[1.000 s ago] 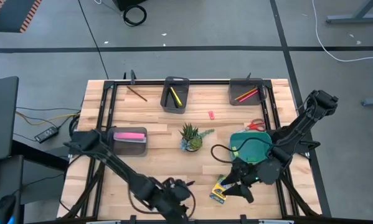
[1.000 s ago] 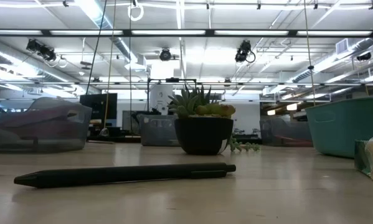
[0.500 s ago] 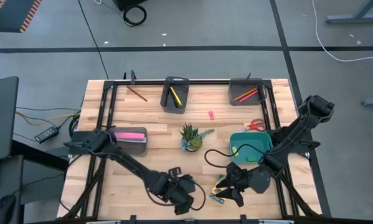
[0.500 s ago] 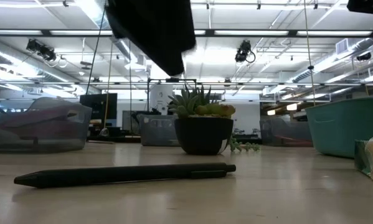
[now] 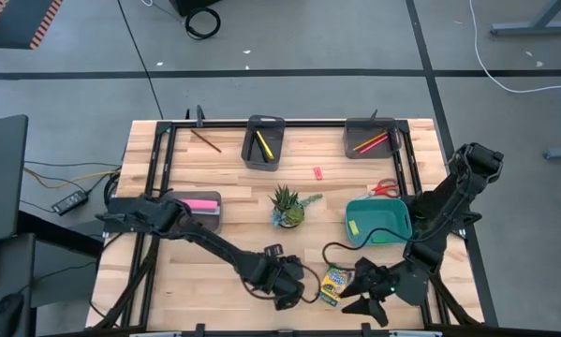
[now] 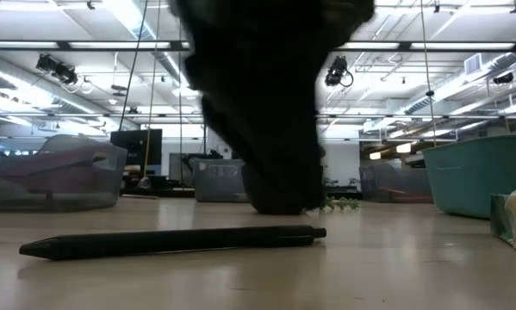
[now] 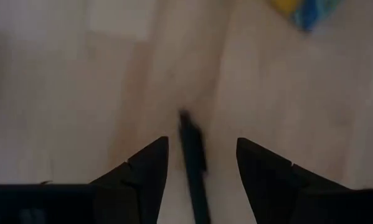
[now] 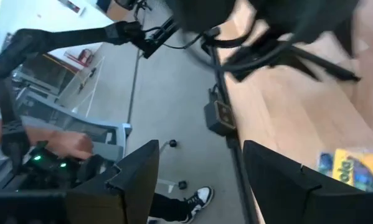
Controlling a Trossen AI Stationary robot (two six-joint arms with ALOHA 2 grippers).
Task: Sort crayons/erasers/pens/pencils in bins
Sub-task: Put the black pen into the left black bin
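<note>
A black pen [image 6: 171,242] lies flat on the table near its front edge. My left gripper [image 5: 297,292] hangs over it, pointing steeply down. In the left wrist view the pen [image 7: 192,158] runs between the two open fingers of that gripper [image 7: 202,143], and I see no touch. The yellow-and-green crayon box [image 5: 334,281] lies flat just right of it. My right gripper [image 5: 357,294] is open on the box's right, clear of it; the right wrist view shows the box [image 8: 351,168] off to one side of that gripper [image 8: 200,147].
A teal bin [image 5: 378,221] stands behind the crayon box, and a grey bin [image 5: 198,212] with a pink bar is at the left. At the back are a dark bin [image 5: 263,142] and a grey bin [image 5: 369,139]. A potted plant [image 5: 287,206] and a small red eraser [image 5: 317,171] lie mid-table, scissors just behind the teal bin.
My left gripper has moved a little toward the table's back and come down over the black pen, rolling as it went. My right gripper has drawn back from above the crayon box toward the near right corner. The pen and the box have stayed put.
</note>
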